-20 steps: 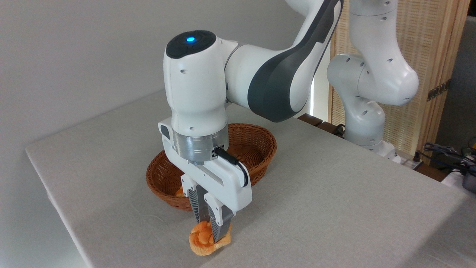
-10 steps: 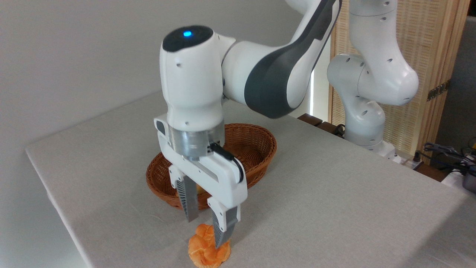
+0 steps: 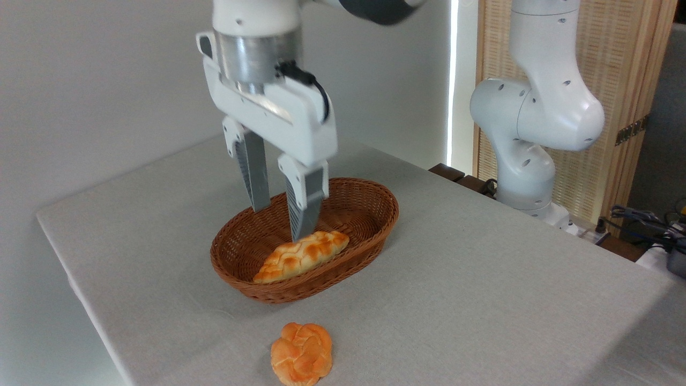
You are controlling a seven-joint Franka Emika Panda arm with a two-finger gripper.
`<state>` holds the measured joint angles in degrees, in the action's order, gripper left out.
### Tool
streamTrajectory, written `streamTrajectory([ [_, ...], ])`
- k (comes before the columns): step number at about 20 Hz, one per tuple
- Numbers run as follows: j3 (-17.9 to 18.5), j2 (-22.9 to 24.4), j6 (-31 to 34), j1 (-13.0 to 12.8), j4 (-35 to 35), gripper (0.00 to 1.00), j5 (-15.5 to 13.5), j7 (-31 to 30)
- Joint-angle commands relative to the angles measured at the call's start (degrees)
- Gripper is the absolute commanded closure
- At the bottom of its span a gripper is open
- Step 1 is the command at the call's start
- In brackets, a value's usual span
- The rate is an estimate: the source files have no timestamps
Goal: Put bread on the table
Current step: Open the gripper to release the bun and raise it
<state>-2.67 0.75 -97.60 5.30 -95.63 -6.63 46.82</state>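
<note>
Fixed camera view: bread (image 3: 301,360) resting on the table (image 3: 482,300) near its front edge, gripper (image 3: 278,217) parted and empty above a basket (image 3: 375,252); the bread lies flat and stable.

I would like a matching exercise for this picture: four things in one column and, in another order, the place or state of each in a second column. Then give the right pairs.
Things:
1. bread
2. braided loaf
3. gripper
4. basket

Places or states:
A. lies inside the wicker basket
B. raised in the air, jaws apart, holding nothing
C. sits alone on the grey table, near its front edge
D. stands on the table behind the bun, holding one loaf

Right pairs: 1-C, 2-A, 3-B, 4-D
</note>
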Motion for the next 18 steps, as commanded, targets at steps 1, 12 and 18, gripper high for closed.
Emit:
streamTrajectory([
  [1,-4.3,0.3,4.9,1.9,2.3,0.0,1.3,-1.9],
  [12,-0.4,0.9,6.5,-5.1,3.7,0.0,4.9,-1.6],
  [18,0.3,0.8,6.7,-5.1,3.8,0.0,8.6,-1.5],
])
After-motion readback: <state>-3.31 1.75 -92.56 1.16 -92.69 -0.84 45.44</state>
